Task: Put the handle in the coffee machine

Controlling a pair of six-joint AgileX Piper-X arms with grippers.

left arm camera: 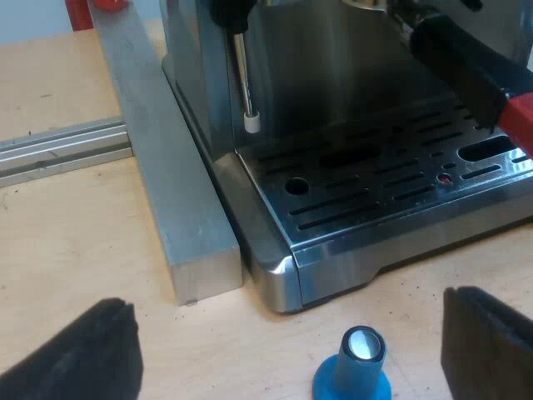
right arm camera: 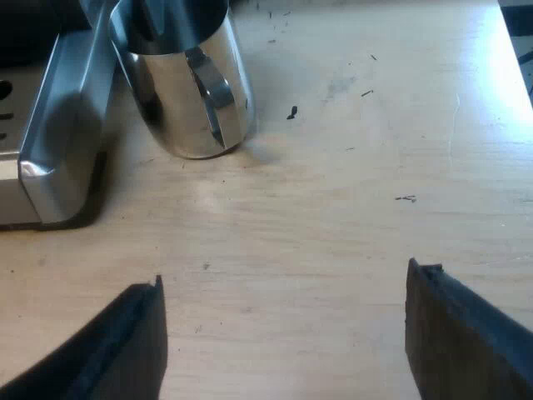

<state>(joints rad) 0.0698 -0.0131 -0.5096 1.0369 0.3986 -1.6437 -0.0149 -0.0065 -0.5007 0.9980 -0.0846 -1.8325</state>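
Note:
The holder's dark handle (left arm camera: 463, 68) with its red end (left arm camera: 518, 121) juts out over the espresso machine's drip tray (left arm camera: 391, 179), its far end up at the machine's front. My left gripper (left arm camera: 291, 358) is open above the wooden table, with a blue tamper (left arm camera: 353, 367) standing between its fingers, untouched. A thin steam wand (left arm camera: 244, 79) hangs by the machine's corner. My right gripper (right arm camera: 283, 342) is open over bare wood, holding nothing, a short way from the machine's corner (right arm camera: 50, 158).
A shiny steel jug (right arm camera: 187, 79) stands beside the machine's corner. A long aluminium bar (left arm camera: 162, 158) runs along the machine's side, and a grooved rail (left arm camera: 58, 150) meets it. Something red (left arm camera: 92, 8) sits at the bar's far end.

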